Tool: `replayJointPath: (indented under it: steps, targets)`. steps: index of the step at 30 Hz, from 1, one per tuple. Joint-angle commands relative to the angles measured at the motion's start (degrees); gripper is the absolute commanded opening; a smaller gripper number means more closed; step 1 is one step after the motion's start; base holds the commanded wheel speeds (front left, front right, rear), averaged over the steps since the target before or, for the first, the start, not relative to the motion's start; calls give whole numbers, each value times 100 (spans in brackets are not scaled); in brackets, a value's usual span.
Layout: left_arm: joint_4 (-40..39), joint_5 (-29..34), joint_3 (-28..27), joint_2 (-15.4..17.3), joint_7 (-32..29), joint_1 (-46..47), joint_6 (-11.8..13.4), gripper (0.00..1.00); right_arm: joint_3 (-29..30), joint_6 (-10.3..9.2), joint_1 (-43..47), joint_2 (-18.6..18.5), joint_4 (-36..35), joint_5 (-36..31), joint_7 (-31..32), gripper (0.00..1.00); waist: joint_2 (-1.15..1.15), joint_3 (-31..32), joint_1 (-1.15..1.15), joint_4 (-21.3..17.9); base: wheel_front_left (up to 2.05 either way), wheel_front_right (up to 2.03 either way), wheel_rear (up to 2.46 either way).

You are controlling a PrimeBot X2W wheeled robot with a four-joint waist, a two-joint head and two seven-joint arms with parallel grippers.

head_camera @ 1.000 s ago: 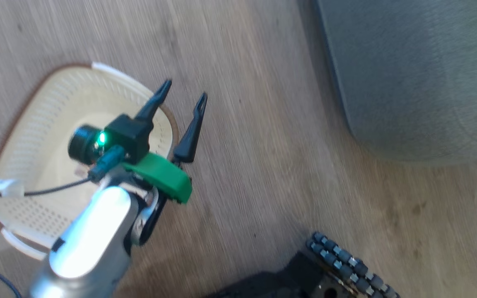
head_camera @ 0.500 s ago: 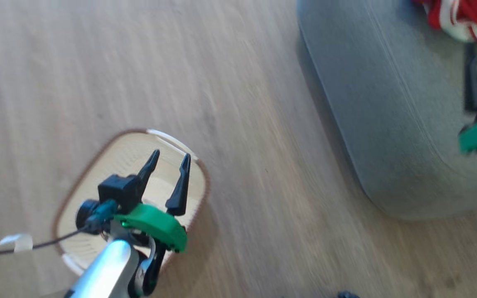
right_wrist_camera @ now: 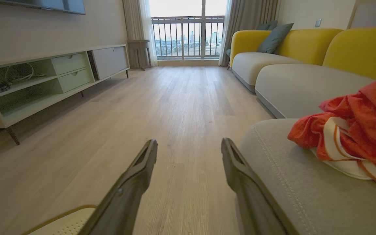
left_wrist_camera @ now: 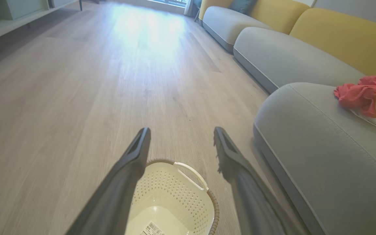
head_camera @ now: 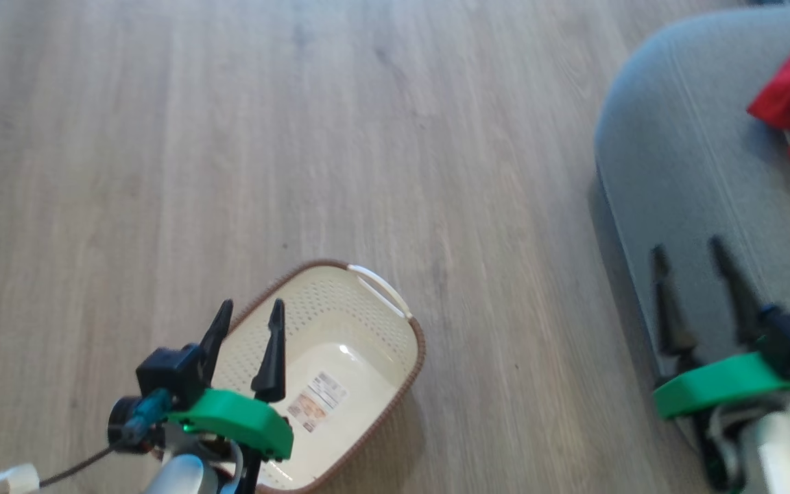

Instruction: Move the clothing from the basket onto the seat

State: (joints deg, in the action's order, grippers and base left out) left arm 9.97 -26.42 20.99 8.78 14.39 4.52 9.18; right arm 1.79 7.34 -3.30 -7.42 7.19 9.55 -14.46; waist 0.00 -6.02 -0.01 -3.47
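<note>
One heap of clothing (head_camera: 789, 110): crumpled red fabric with white stripes, lying on top of the seat (head_camera: 697, 171), well apart from the basket (head_camera: 340, 302).
seat: grey-green cushion with a rounded corner and a stitched seam, at the right of the head view, standing on the floor (head_camera: 299, 137); clothing toward its far right part.
basket: cream, perforated, brown-rimmed, upright on the floor to the left of the seat, a strip of bare planks between the two; pale bottom and label sticker (head_camera: 317, 401) showing; white handle (head_camera: 381, 288) at the far end.
left gripper (head_camera: 251, 303): fingers spread wide, gripping nothing, hovering above the basket's near left part, tips pointing away from the robot.
right gripper (head_camera: 685, 245): fingers spread wide, gripping nothing, above the seat's near edge, short of the clothing and apart from it.
floor: pale wood planks, sunlit farther off.
room beyond, right wrist view: more grey cushions with yellow backs (right_wrist_camera: 305, 42) in a row past the seat, low cabinet (right_wrist_camera: 44, 81) along the opposite wall, balcony window (right_wrist_camera: 188, 32) at the far end.
</note>
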Motion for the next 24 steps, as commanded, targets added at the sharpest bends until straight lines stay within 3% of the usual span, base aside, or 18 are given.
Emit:
replayJointPath:
  steps: [1,9,24]
  targets:
    - [-159,64,-256,-17,60,94,-26,100,-135,14,-42,21,-151,-43,-53,100,0,184,1,193,0,0,0]
    - [-192,296,-741,-349,61,-248,-178,100,-258,14,329,403,43,-154,-53,100,0,282,1,333,0,0,0]
    - [-113,629,-1167,-545,61,-341,-494,100,-250,14,239,447,14,-401,-53,100,0,328,1,384,0,0,0]
